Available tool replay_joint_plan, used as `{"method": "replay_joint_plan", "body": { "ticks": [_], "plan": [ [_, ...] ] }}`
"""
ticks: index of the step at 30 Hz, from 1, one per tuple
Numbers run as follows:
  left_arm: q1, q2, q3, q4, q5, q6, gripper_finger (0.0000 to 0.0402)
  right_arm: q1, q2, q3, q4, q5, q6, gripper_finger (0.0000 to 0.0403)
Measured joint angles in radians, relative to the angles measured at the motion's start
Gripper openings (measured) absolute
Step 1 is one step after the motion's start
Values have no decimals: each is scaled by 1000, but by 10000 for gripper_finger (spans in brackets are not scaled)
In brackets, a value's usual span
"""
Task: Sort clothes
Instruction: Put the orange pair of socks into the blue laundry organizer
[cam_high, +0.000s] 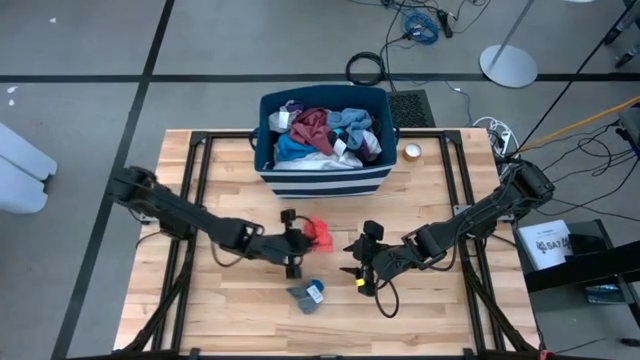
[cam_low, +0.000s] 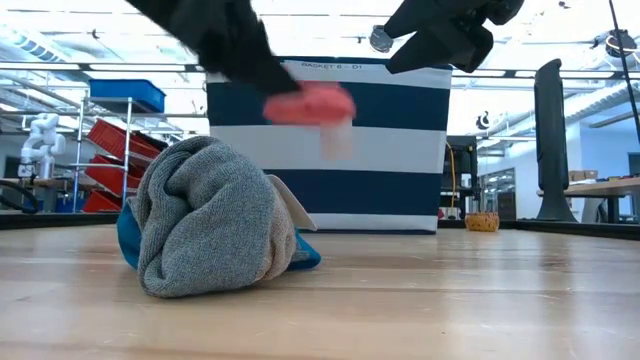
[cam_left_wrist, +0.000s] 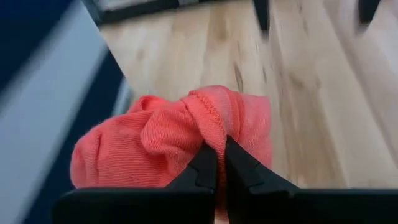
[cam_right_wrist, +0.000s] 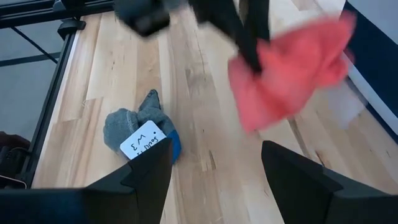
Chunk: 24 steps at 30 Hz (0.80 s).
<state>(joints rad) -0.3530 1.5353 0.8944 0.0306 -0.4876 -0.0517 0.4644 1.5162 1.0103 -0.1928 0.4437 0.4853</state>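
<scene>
Red-orange cloth (cam_left_wrist: 180, 149) hangs pinched by just an edge in the left gripper (cam_left_wrist: 217, 163), so a quick swing could drop it short of the bin (cam_high: 322, 178) at 12 o'clock. Right gripper (cam_right_wrist: 214, 171) waits at 3 o'clock, fingers spread, empty.

A bunched red-orange garment (cam_high: 318, 232) hangs lifted near the striped bin (cam_high: 322, 180); a rolled grey sock (cam_high: 306, 294) lies farther from it.

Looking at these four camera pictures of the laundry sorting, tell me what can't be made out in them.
- Writing on the white tag of the grey garment: only partly readable, right wrist view.
- Lower layers of clothes in the striped bin: covered by the top pieces, high view.
- Left gripper, shut on the red-orange garment: motion-blurred in the low view.
- Right gripper: only its open fingers show, cut off by the edge, right wrist view.
</scene>
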Motion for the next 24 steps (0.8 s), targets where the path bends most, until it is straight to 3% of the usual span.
{"method": "replay_joint_plan", "body": {
  "ticks": [14, 24],
  "plan": [
    [-3, -317, 2, 13, -141, 177, 8, 0, 0, 0, 0, -1, 0, 233],
    [113, -456, 2, 30, -165, 265, 7, 0, 0, 0, 1, 0, 1, 233]
  ]
}}
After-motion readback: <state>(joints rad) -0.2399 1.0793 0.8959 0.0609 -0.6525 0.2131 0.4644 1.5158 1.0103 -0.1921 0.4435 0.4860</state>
